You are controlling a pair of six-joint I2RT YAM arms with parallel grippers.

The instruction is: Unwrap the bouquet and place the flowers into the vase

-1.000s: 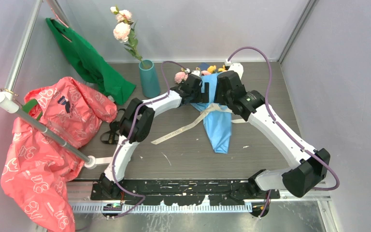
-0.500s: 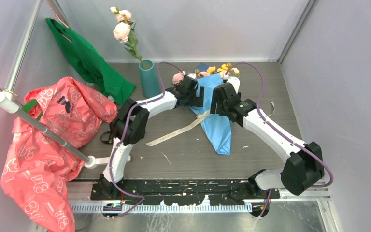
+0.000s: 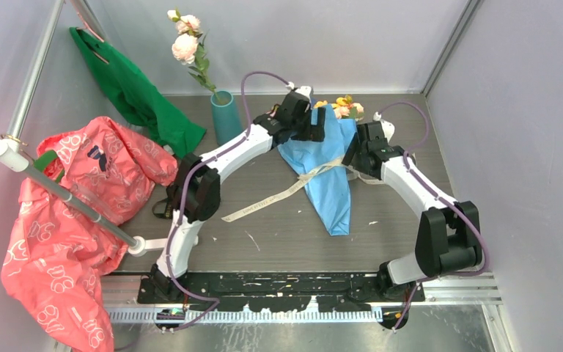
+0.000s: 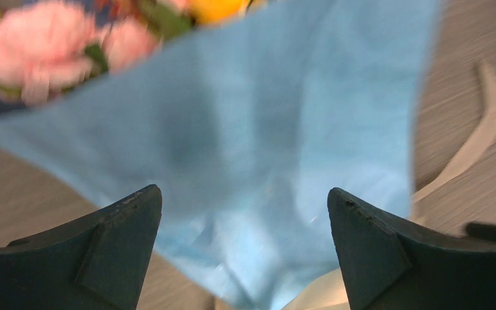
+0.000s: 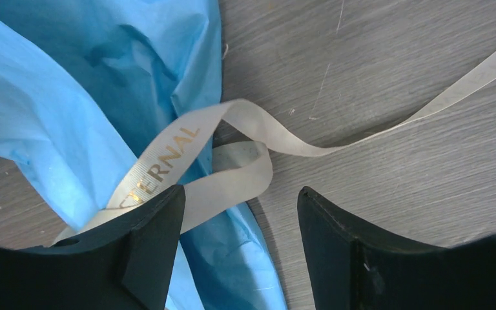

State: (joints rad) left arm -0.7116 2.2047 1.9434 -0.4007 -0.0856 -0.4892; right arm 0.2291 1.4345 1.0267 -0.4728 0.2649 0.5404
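Desk [image 3: 278, 235]: we see the bouquet [image 3: 330, 187] lying flat, ribbon [image 5: 168, 155] trailing | left end effector [image 4: 242, 197] spread wide, empty, above its blue paper | right end effector [image 5: 240, 194] released, ribbon loop just ahead of it

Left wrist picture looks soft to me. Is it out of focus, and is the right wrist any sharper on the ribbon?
Left wrist: yes, the blue paper and pink flowers are blurred, and only the fingers have fairly crisp edges. Right wrist: sharp, with the ribbon lettering and the table grain reading clearly. Top external: evenly lit, no glare on the bouquet.
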